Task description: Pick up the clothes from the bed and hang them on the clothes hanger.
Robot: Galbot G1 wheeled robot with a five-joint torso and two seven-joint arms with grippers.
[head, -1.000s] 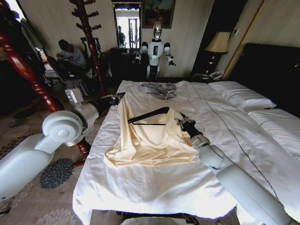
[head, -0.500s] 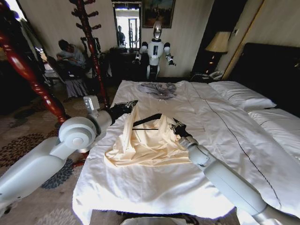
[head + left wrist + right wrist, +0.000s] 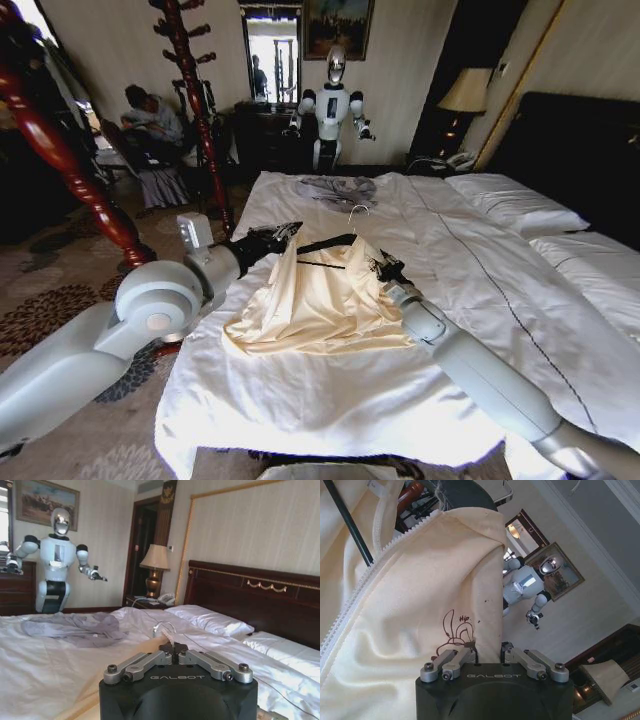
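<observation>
We see open white sheet on the bed (image 3: 330,400) in front of the clothes (image 3: 320,300), free to pass. Beyond, a grey garment (image 3: 337,188) lies near the far edge. On our left, the wooden coat stand (image 3: 60,150) crowds the left arm.

On the bed (image 3: 330,400), the cream clothes (image 3: 315,305) are lifted at their top edge between two end effectors. The left end effector (image 3: 283,233) grips one upper corner, the right end effector (image 3: 385,268) the other. The black clothes hanger (image 3: 325,245) sits at the collar, hook up.
</observation>
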